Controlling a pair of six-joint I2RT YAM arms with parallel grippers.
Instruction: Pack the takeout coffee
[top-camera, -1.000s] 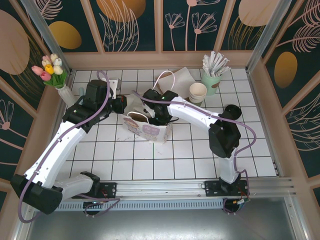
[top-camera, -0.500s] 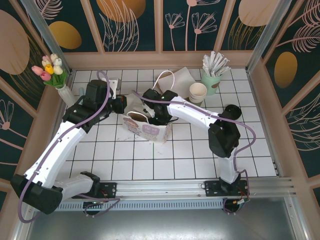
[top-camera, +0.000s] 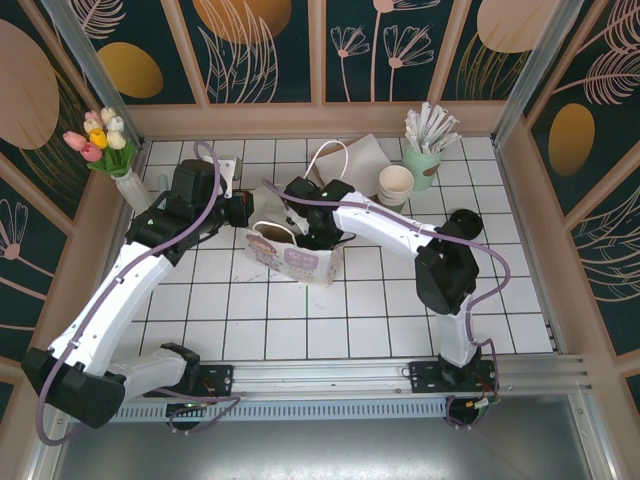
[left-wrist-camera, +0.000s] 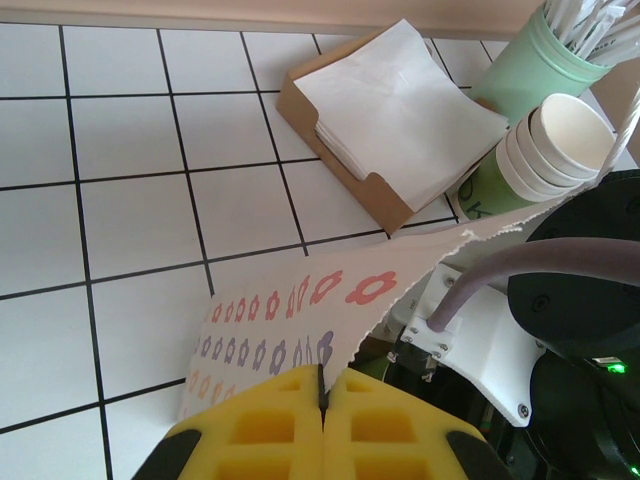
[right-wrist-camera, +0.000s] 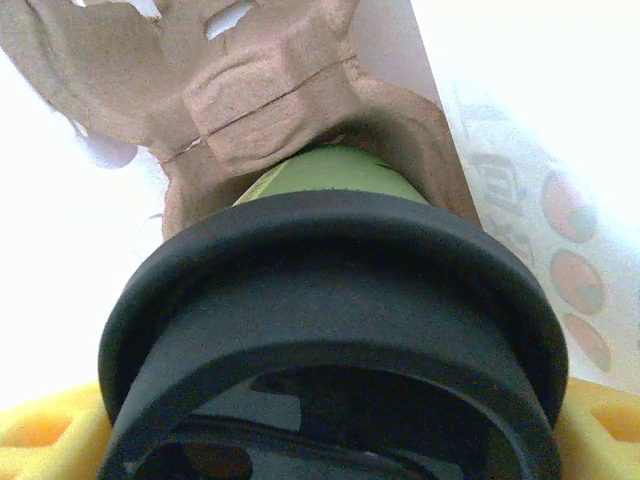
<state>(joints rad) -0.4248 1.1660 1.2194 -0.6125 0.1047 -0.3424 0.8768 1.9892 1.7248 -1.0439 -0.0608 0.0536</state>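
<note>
Bright even light, soft shadows; takeout coffee (right-wrist-camera: 330, 300) blurred close-up, background overexposed.

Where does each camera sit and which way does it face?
Top external: above and behind the robot, looking down on the tiled table; left arm and right arm show.
Left wrist: high over tiles, facing the napkin box; its yellow pads pinch the paper bag.
Right wrist: inside the bag, facing the takeout coffee between its yellow pads.
Shared: top and left wrist show bag, napkin box.
</note>
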